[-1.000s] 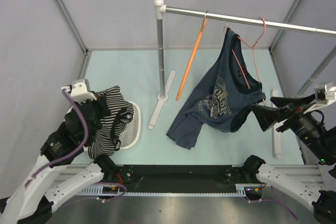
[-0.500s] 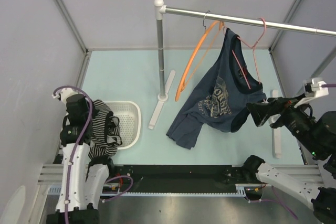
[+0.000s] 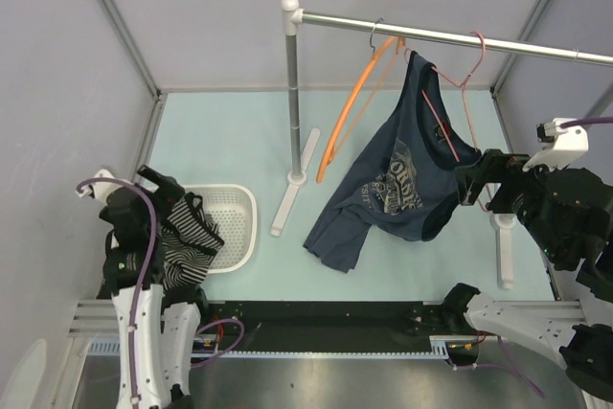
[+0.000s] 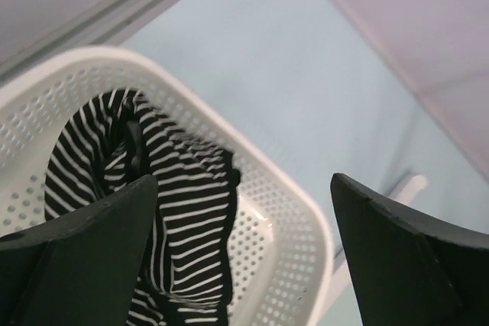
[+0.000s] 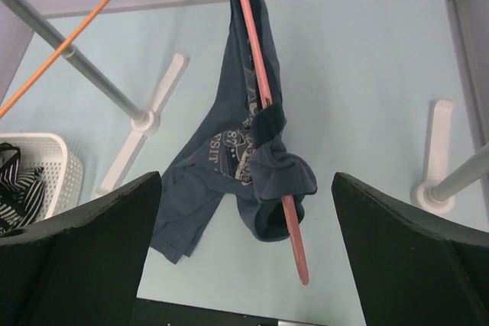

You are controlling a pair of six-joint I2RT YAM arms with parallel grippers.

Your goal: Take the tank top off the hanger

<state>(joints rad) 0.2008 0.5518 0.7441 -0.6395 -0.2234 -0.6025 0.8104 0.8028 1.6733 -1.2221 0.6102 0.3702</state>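
newly spread since the earlier frame: left gripper [image 4: 244, 181], then pinched on the tank top [image 4: 172, 188], now wide open just above the white basket [image 4: 290, 265] and holding nothing. tank top loose in a striped heap inside the basket, at its left side, clear of both fingers [image 4: 84, 250]; whether one edge hangs over the near rim, impossible to tell behind the arm. on the opposite side, right gripper [image 5: 246, 177] likewise fully open and empty, shifted slightly and aimed at the navy t-shirt [image 3: 402, 189] without touching it. t-shirt draped on the pink wire hanger [image 3: 441, 114], one side slumped low. between basket and t-shirt, upright post [image 3: 293, 93] of the rack. farthest back, the hanger [image 3: 335, 131], orange and bare, hooked on the silver rail [image 3: 517, 45] just left of the pink one, well apart from the tank top.
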